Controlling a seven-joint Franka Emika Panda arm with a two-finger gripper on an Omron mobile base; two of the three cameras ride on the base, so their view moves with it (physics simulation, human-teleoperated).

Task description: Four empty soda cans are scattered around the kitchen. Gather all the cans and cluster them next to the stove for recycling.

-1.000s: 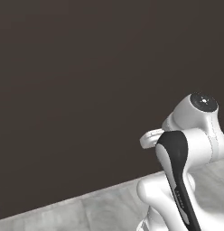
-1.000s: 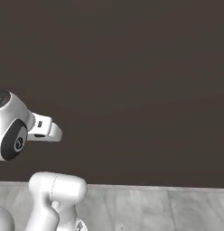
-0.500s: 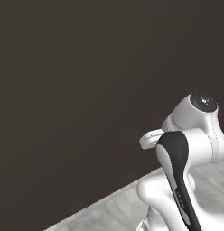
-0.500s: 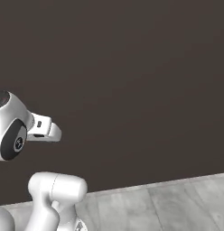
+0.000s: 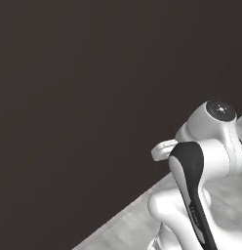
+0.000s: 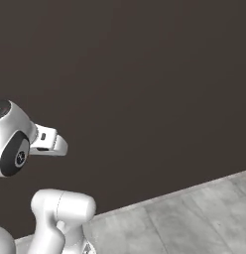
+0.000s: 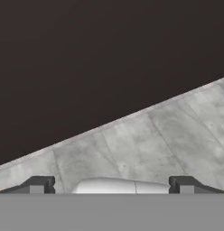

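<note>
The soda cans and the stove are out of view. In the hand view my gripper [image 7: 111,186] is open: its two dark fingertips [image 7: 39,184] stand far apart at the bottom with nothing between them. They point at a grey tiled floor [image 7: 154,135] where it meets a dark wall [image 7: 86,54]. My white arm [image 5: 201,166] is folded close above the base, and it also appears in the right base view [image 6: 16,144].
A plain dark grey wall [image 5: 93,97] stands close in front of the base, also seen as a dark wall [image 6: 145,74] in the right base view. A strip of grey tiled floor [image 6: 194,218] runs along its foot, wider toward the right.
The whole picture has shifted, so the base has moved. The wall's foot now slants, and more floor shows on the right. The arm keeps its folded pose and the gripper stays open.
</note>
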